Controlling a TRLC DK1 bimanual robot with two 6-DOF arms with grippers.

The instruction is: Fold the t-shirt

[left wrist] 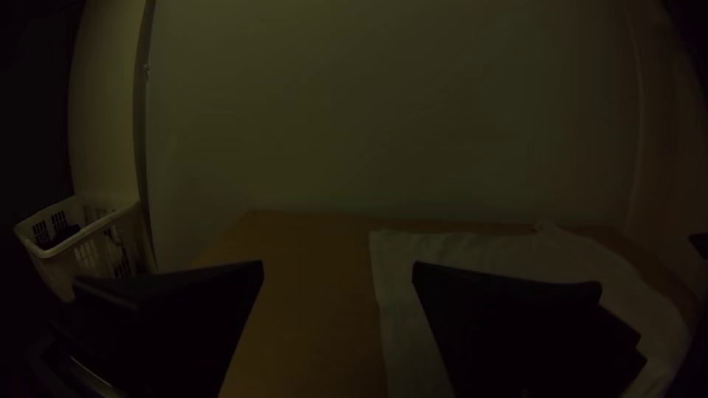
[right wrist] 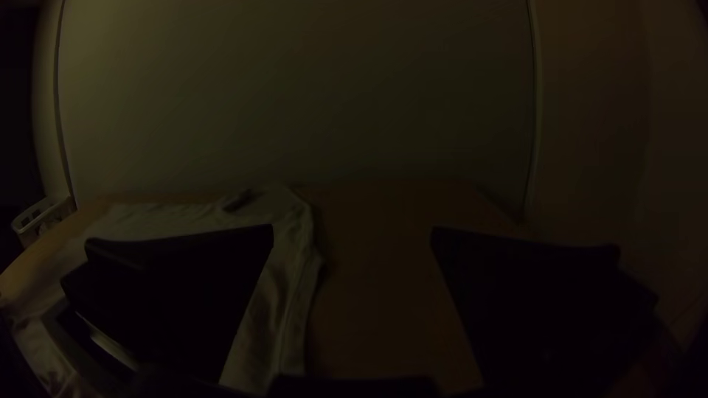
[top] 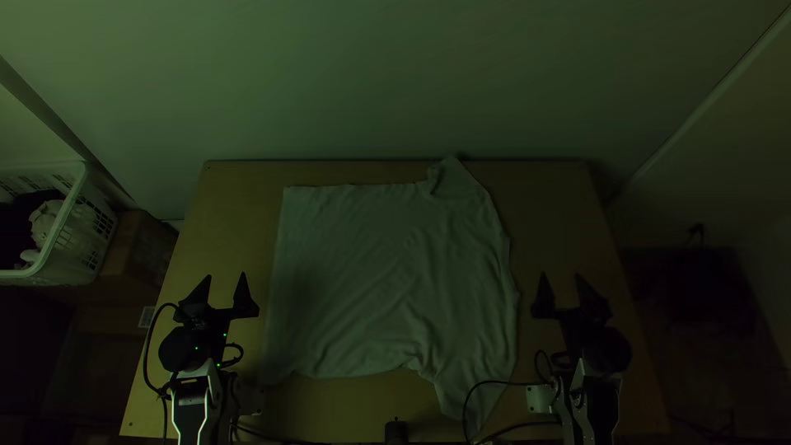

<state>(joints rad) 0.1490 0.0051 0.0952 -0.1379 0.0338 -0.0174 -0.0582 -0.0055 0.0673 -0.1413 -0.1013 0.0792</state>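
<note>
- Wall [top: 371, 82]: pale, behind the table; dim, corners go black in your wrist views.
- Table [top: 231, 214]: light wood; your arm bases hide parts of its near side.
- T-shirt [top: 379, 264]: light, plain, spread over the middle of the table, between your grippers. Far and left edges fairly straight, right side bulging, near edge wavy. Soft wrinkles throughout, more toward the right. Far right corner pokes out to the table's far edge with a small fold in it; near right corner tapers toward the table's near edge.
- Left arm [top: 194, 404]: base end cut off; near left corner of the shirt is hard to make out beside it.
- Right arm [top: 597, 404]: same cut at the base.
- Basket [top: 66, 218]: white, slatted, left of the table, cut off by the top view's edge. You've got light and dark cloth in it, too dim to sort out.
- Left gripper [top: 225, 275]: released, fingers wide apart, left of the shirt. In its wrist view they cover part of the cloth.
- Right gripper [top: 561, 276]: also released and spread, right of the shirt; one finger blocks some cloth in its wrist view.
- Cable [top: 494, 382]: loops across your shirt's near right corner.
- Black object [top: 396, 431]: at your near edge, cut off, can't tell what.
</note>
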